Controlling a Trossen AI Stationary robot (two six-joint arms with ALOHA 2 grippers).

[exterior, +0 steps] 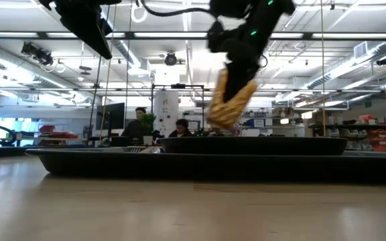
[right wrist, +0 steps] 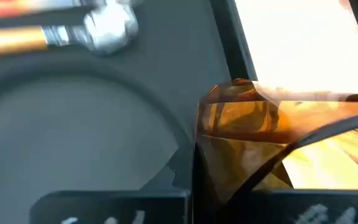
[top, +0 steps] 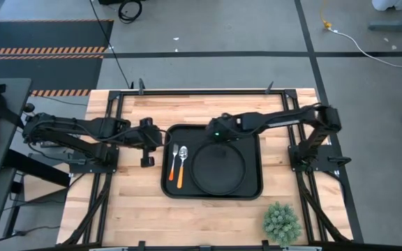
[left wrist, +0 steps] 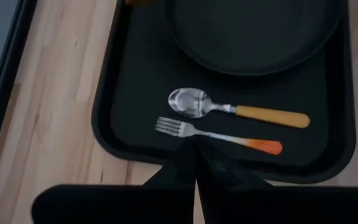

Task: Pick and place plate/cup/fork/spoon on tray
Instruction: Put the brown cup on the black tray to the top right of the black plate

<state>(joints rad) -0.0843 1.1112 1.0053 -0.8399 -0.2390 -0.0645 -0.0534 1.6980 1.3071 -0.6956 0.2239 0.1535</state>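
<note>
Cup hung clamped in the right gripper above the tray's far edge, behind the plate, fork and spoon, apparently needing lowering onto bare tray, while the left gripper, fingers together, waited beside the tray.

The black tray carries the round plate, fork and spoon side by side; the amber cup hangs tilted above it.
</note>
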